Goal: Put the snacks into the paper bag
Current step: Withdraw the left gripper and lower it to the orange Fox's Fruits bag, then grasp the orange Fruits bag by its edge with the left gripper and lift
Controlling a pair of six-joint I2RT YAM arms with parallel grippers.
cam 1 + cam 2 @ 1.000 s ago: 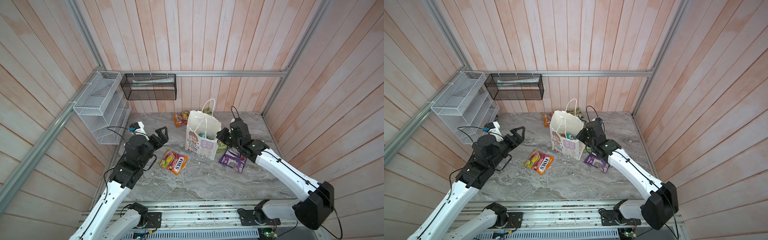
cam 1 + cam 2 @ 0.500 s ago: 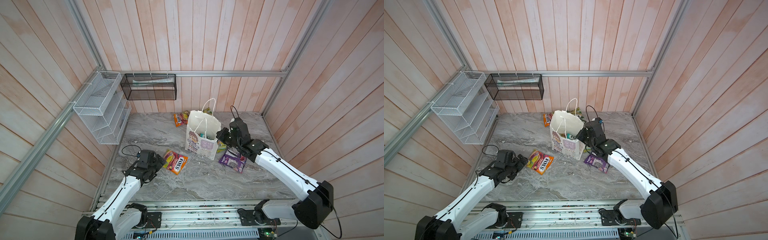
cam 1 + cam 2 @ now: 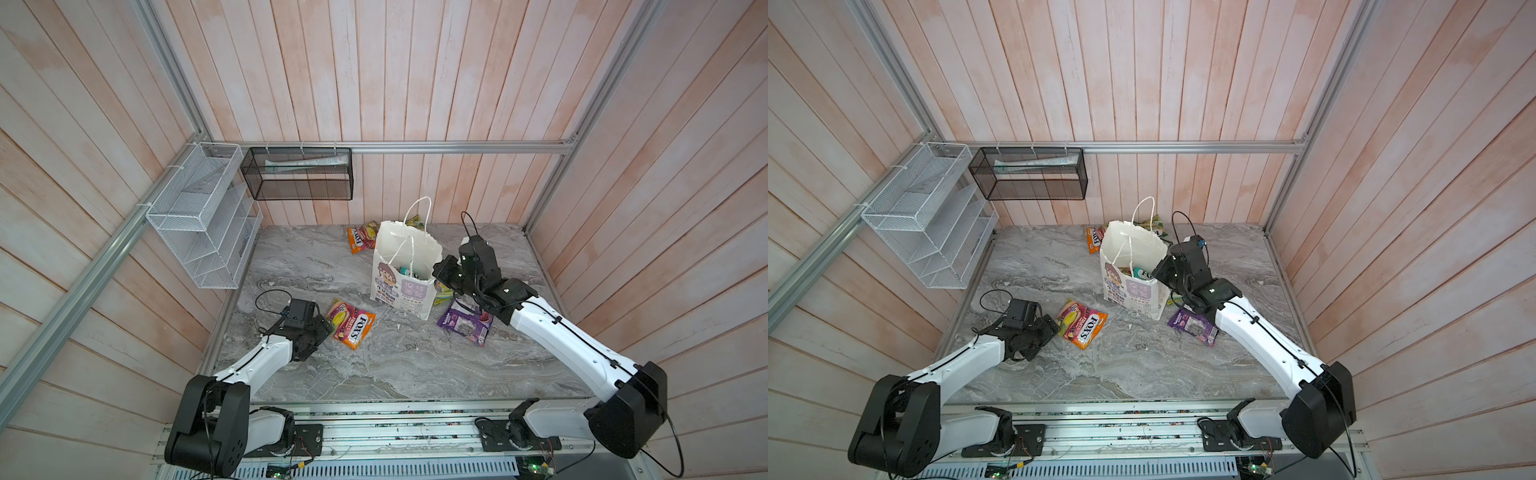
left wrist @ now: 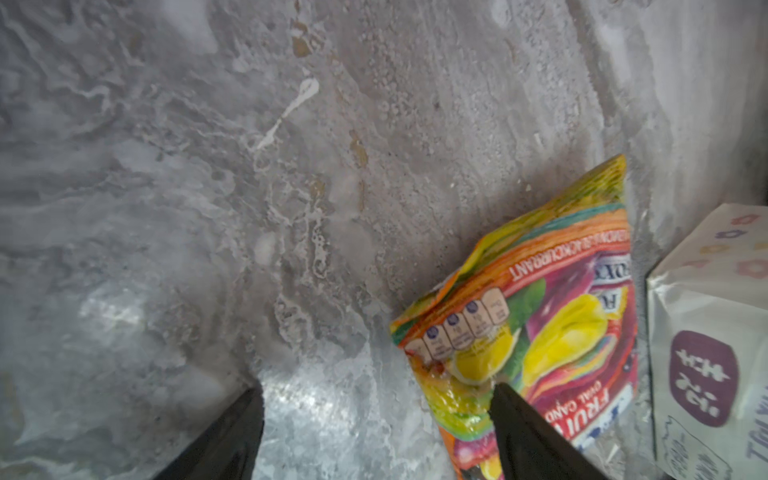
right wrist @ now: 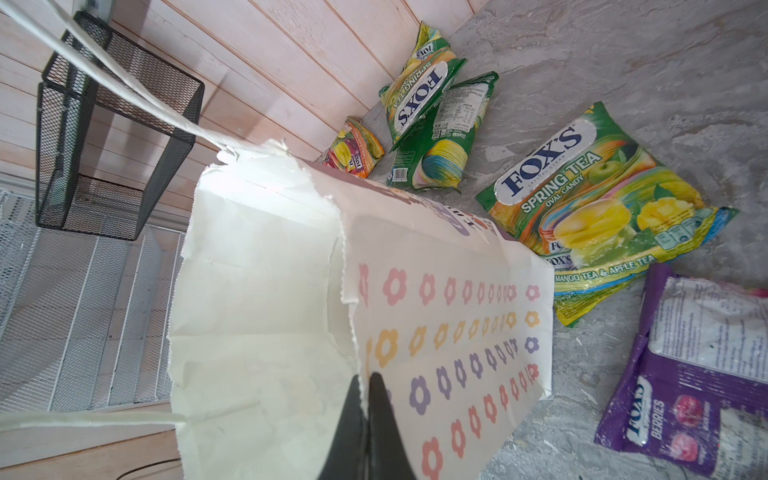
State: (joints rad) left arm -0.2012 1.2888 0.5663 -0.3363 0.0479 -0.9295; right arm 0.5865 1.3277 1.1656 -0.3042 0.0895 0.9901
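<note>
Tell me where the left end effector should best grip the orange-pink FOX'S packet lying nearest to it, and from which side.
Probably its crimped short edge facing the left end effector. The glossy orange-pink FOX'S packet lies flat on the grey marble table, so only edges are pinchable; come low from the left, away from the white paper bag.

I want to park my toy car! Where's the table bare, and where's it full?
Bare: the wide front strip of marble table, nearer than the orange FOX'S packet and purple Berries packet; also between white wire rack and paper bag. Crowded: behind and right of the bag, among Spring Tea packets.
</note>
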